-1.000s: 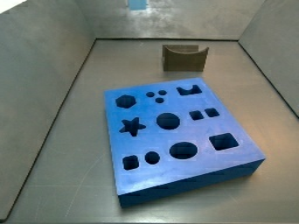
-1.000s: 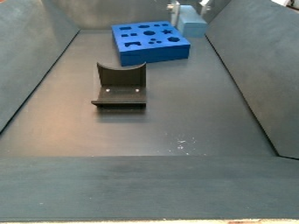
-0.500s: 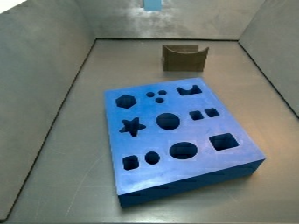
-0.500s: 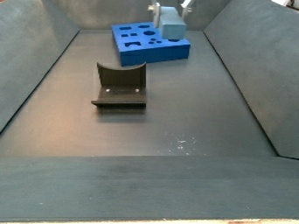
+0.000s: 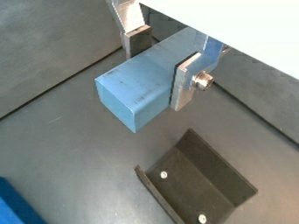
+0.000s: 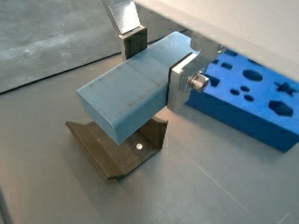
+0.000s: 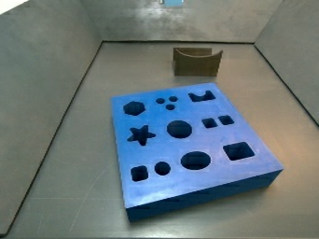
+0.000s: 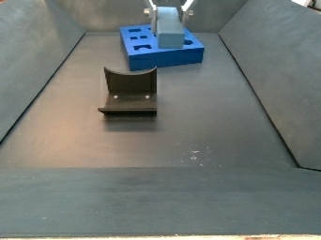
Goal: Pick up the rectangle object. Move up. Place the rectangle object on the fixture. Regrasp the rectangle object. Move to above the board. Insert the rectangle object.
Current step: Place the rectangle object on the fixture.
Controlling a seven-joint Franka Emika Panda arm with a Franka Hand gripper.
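Note:
My gripper (image 5: pixel 159 58) is shut on the pale light-blue rectangle object (image 5: pixel 138 86), with a silver finger (image 5: pixel 186 77) on each long side. It holds the block high in the air, above the floor between the board and the fixture. In a side view the block (image 8: pixel 167 32) hangs in front of the royal-blue board (image 8: pixel 145 49). In a side view only its tip (image 7: pixel 173 3) shows at the top edge. The dark fixture (image 8: pixel 128 94) stands on the floor; both wrist views show it below the block (image 6: pixel 117 154). The board (image 7: pixel 193 140) has several shaped holes.
Sloped grey walls (image 7: pixel 56 103) enclose the dark floor on all sides (image 8: pixel 264 84). The board lies at one end of the bin and the fixture (image 7: pixel 196 62) stands apart from it.
The gripper has carried the block sideways in the air, away from above the board's edge and toward the fixture. The board and fixture have not moved.

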